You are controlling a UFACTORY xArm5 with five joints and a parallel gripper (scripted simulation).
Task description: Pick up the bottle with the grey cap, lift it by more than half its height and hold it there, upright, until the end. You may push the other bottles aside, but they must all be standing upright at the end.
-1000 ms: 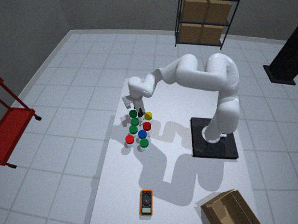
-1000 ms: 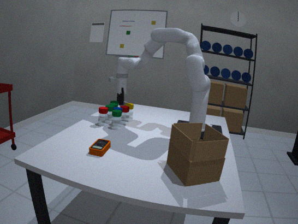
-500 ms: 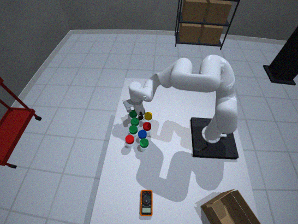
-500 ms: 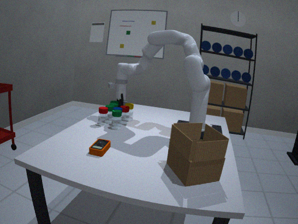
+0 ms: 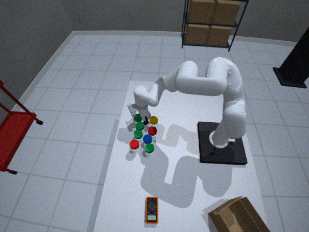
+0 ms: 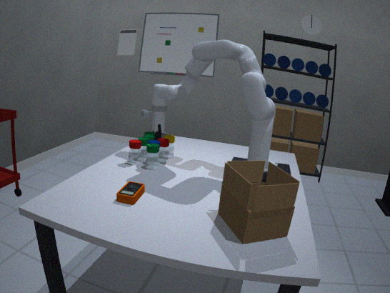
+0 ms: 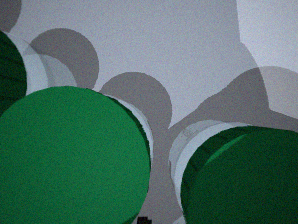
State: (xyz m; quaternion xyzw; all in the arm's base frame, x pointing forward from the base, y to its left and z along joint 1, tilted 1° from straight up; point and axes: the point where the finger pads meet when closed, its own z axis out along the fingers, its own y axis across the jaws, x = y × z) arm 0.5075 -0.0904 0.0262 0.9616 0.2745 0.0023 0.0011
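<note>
Eight coloured caps are showing in the cluster from the top camera: three green in a row on one side (image 5: 137,117) (image 5: 140,125) (image 5: 138,134), yellow (image 5: 153,120), dark red (image 5: 152,130), blue (image 5: 147,138), bright red (image 5: 134,144), and one more green (image 5: 149,147) at the near end. All the bottles are standing upright on the table (image 6: 178,229), packed close together.

The claw (image 5: 145,121) is pointing straight down at the far end of the cluster, sitting in the gap between the green row and the yellow cap. In the exterior view its dark fingers (image 6: 158,129) are dipping to about cap height behind the bottles. It is standing mostly open and gripping nothing.

The grey-capped bottle isn't identifiable in any view. The wrist and claw are covering that gap from above, so I cannot tell where it is lying relative to the fingers.

The wrist camera is filling up with two large green caps, one left (image 7: 70,155) and one right (image 7: 245,175), with a strip of table between them and a sliver of a third green cap (image 7: 10,70) at the left edge.

An orange meter (image 5: 151,210) and a cardboard box (image 6: 257,211) are sitting well apart from the bottles.
</note>
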